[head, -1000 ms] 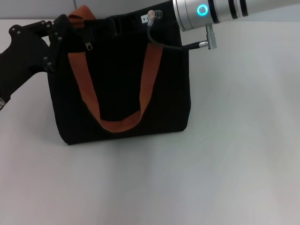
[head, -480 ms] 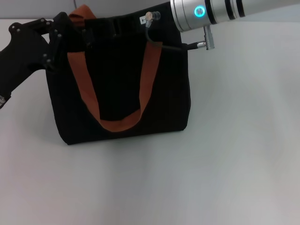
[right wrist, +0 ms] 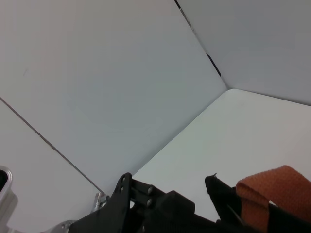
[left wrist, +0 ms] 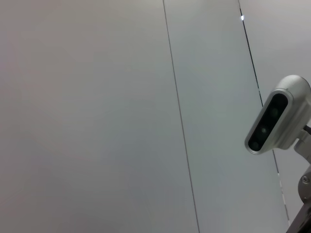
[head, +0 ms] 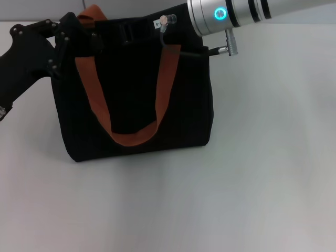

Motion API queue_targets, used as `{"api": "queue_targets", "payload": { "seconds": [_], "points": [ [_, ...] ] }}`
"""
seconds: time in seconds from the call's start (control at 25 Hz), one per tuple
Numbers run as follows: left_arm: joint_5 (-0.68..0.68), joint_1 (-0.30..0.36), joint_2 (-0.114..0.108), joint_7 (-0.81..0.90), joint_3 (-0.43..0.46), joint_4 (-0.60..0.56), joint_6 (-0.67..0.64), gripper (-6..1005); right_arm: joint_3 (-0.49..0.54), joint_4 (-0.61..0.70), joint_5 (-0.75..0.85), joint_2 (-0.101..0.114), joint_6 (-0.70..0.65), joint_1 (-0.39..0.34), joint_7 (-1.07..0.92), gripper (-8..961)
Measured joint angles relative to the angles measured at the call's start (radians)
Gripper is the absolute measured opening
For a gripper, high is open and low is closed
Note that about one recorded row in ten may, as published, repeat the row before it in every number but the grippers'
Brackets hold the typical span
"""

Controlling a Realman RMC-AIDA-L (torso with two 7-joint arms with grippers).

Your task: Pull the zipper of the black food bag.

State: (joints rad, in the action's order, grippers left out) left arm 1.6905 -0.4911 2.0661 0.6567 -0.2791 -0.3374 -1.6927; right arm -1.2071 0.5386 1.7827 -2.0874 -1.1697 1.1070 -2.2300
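Note:
The black food bag (head: 184, 105) stands upright in the middle of the white table, its orange-brown handle (head: 94, 105) hanging down the front. My left gripper (head: 79, 35), black, is at the bag's top left corner, beside the rear handle (head: 92, 11). From the right, the silver right arm (head: 226, 13) reaches over the bag's top edge, and its dark gripper (head: 128, 30) blends into the black fabric. No zipper pull can be made out. The right wrist view shows the left gripper's black linkage (right wrist: 146, 204) and an orange handle (right wrist: 272, 194).
White table (head: 262, 157) spreads in front of and to the right of the bag. A pale wall stands behind. The left wrist view shows only wall panels and the right wrist camera housing (left wrist: 279, 114).
The right arm has slid a little to the left along the bag's top. A small silver tab seen below the left gripper one second ago no longer shows. The left arm has barely moved.

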Motion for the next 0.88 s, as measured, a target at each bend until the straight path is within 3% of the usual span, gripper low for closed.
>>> {"api": "queue_targets", "payload": {
  "seconds": [0.88],
  "points": [
    [-0.039,0.007,-0.003,0.027,-0.005,0.000,0.000,24,-0.053,0.022,-0.004,-0.002,0.021,0.013,0.014,291]
  ]
}}
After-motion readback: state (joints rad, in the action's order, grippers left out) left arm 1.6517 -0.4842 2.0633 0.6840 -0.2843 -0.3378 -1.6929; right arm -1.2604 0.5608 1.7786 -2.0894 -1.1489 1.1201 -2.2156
